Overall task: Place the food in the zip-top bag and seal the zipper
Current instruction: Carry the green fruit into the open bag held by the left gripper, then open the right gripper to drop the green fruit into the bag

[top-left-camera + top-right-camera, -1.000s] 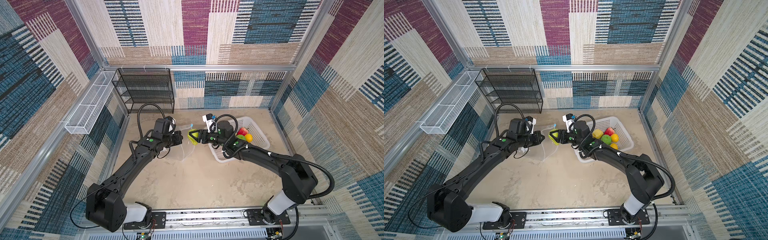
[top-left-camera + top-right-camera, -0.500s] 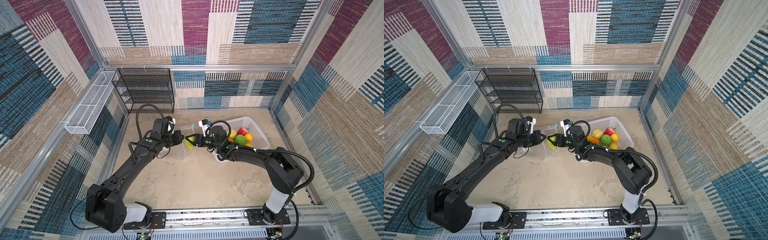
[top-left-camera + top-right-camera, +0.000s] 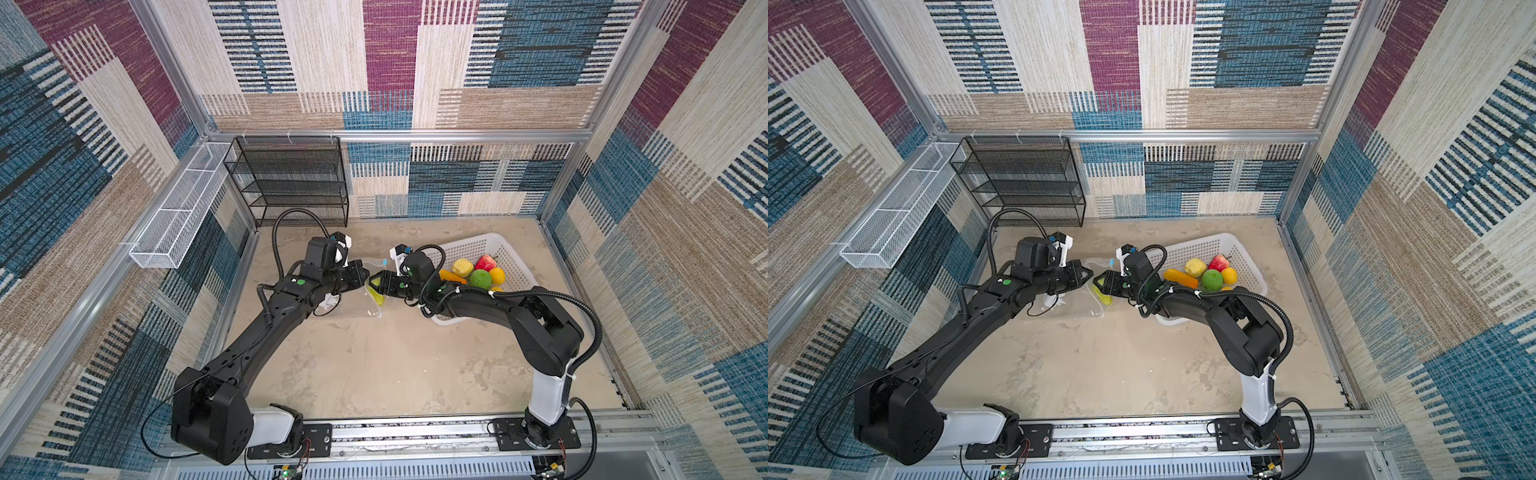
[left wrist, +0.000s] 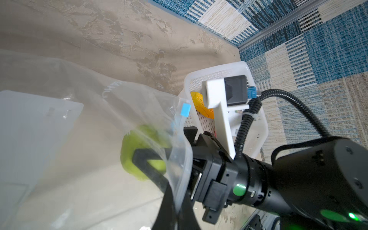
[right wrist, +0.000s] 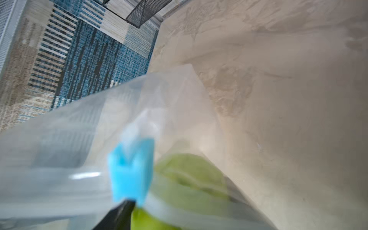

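Right hand (image 3: 372, 284) moved lower into bag (image 3: 353, 305) mouth, holding green fruit (image 4: 128, 159), left hand (image 3: 365, 275) clamping bag rim.

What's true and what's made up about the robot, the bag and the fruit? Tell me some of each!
1. The right gripper holds a green fruit inside the mouth of the zip-top bag. True.
2. The white basket holds no fruit. False: several lie in it, including a red apple.
3. The left gripper is wide open. False: it is shut on the bag's edge.
4. The slider on the bag's zipper is light blue. True.
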